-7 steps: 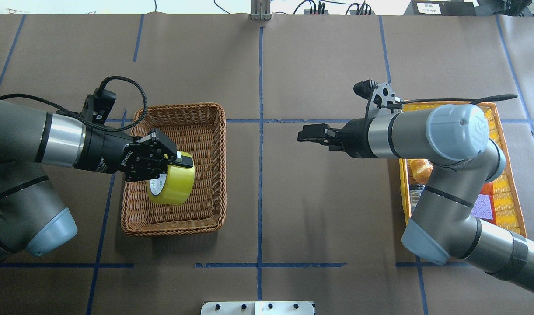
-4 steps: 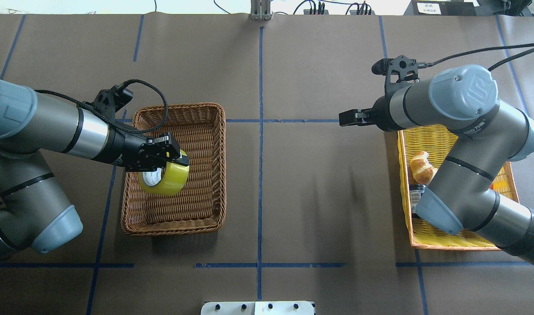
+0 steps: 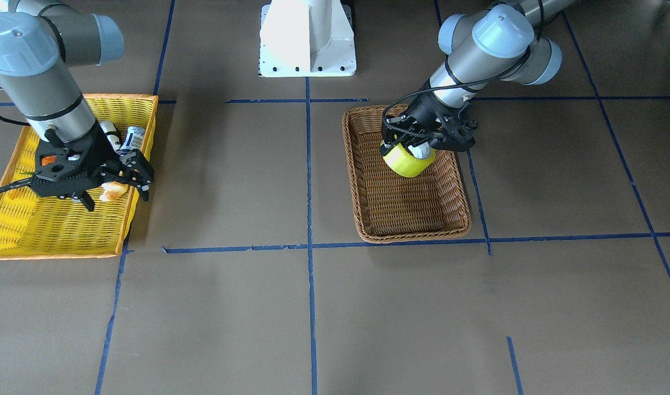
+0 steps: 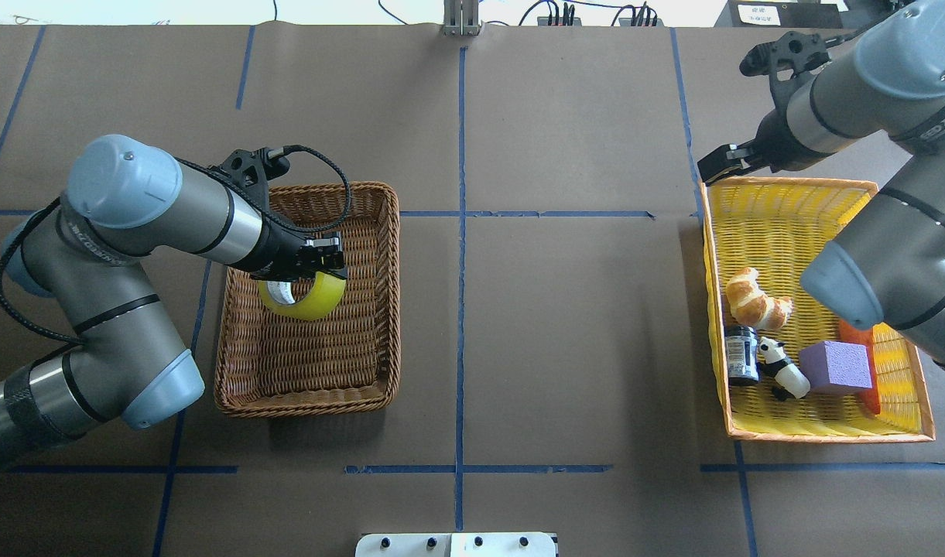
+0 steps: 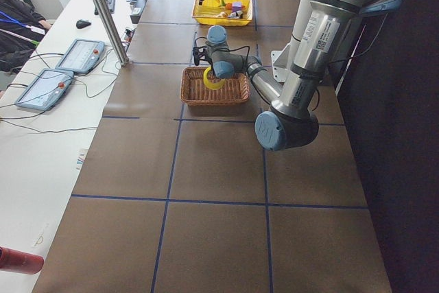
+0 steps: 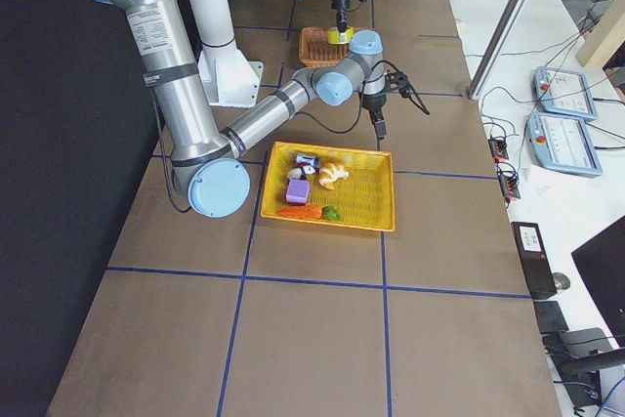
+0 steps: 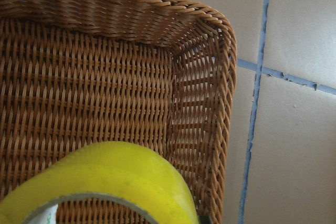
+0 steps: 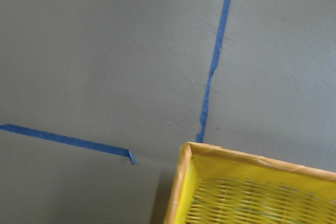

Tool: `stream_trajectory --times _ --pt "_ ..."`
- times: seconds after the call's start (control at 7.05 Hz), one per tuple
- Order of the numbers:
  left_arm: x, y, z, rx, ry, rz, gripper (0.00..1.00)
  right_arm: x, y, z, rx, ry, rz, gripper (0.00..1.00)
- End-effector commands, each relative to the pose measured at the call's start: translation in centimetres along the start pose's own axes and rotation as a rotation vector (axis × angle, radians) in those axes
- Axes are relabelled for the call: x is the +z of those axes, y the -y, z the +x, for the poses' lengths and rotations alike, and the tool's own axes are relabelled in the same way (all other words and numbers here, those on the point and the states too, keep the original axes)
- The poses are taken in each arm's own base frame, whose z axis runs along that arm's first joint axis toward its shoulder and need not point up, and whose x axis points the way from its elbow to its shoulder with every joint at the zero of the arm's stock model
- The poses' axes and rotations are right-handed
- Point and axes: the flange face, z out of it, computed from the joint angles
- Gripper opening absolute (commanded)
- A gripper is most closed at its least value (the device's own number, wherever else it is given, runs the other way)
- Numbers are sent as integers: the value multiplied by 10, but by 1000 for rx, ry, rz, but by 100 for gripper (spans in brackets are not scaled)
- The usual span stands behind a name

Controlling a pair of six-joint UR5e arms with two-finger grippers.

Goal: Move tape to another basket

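Clamping tape (image 4: 317, 298) in left gripper (image 4: 322, 266) | dangling it just beneath, over basket (image 4: 309, 404) interior | holding right gripper (image 4: 713, 161) well apart by yellow basket (image 4: 828, 437), jaws wide open

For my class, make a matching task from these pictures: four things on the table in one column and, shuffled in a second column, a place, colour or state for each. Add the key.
Column A
1. tape
2. croissant
3. block
4. brown basket

Column B
a. purple
b. held in the left gripper
c. golden brown, lying in the yellow basket
d. standing on the table below the tape

Pairs: 1-b, 2-c, 3-a, 4-d
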Motion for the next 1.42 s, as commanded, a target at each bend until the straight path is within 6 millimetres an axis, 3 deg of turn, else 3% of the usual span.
stream_trajectory --times 0.0,0.28,0.43,0.57,0.71,0.85,1.13,1.28 --pt "22 -3 -5 98 118 -9 0 -17 4 55 5 -16 -96 100" --pt "23 -13 -3 115 113 -22 5 -23 1 86 27 -2 -121 100" --pt "22 -16 3 120 105 -24 29 -22 -5 102 14 27 -147 100" --pt "24 -16 -2 118 113 -20 81 -25 -13 129 1 33 -159 100" --pt "17 -14 1 130 119 50 100 -26 -26 158 -17 42 -170 100" --pt "6 -18 6 133 112 51 100 -20 -42 178 -52 79 -198 100" --pt "-51 -32 19 99 191 -22 100 -20 -73 227 -67 82 -215 100" --pt "-75 -22 17 193 188 -10 100 -23 -96 263 -61 76 -223 100"
